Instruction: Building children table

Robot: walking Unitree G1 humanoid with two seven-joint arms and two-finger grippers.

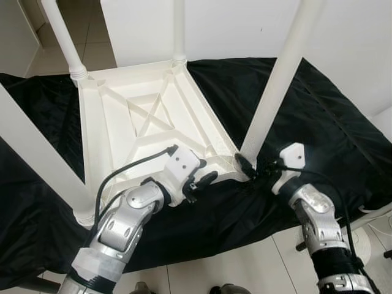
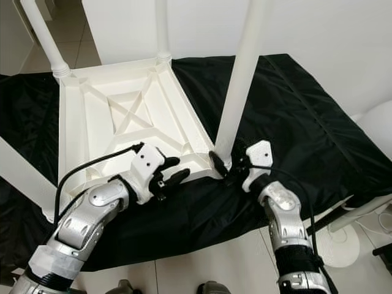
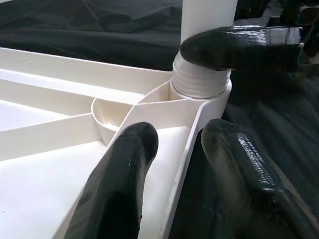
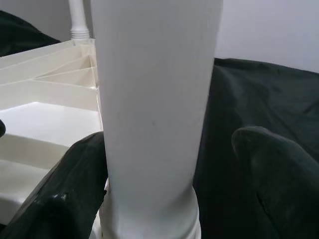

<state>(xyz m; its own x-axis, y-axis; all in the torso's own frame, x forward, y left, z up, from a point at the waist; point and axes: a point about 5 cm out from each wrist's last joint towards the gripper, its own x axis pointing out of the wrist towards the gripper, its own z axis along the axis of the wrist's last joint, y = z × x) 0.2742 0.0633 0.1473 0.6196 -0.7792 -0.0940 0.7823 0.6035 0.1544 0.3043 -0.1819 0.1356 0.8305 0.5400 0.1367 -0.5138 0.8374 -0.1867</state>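
Observation:
A white plastic children's table [image 1: 147,116] lies upside down on a black cloth, its legs pointing up. My left gripper [image 1: 202,182] is open and straddles the near rim beside the front right corner, one finger [image 3: 119,184] inside and one outside, with small gaps on both sides. The front right leg [image 1: 278,79] stands in its corner socket [image 3: 202,82]. My right gripper [image 1: 250,168] is open around the base of that leg [image 4: 154,99]. One of its fingers [image 4: 70,194] touches the leg and the other [image 4: 274,169] stands slightly off it.
The black cloth [image 1: 318,122] covers the low surface under the table. Three more legs rise: far left [image 1: 61,37], far middle [image 1: 178,30], near left [image 1: 37,159]. Tiled floor [image 1: 245,269] lies at the near edge; a white round object [image 2: 343,242] sits at right.

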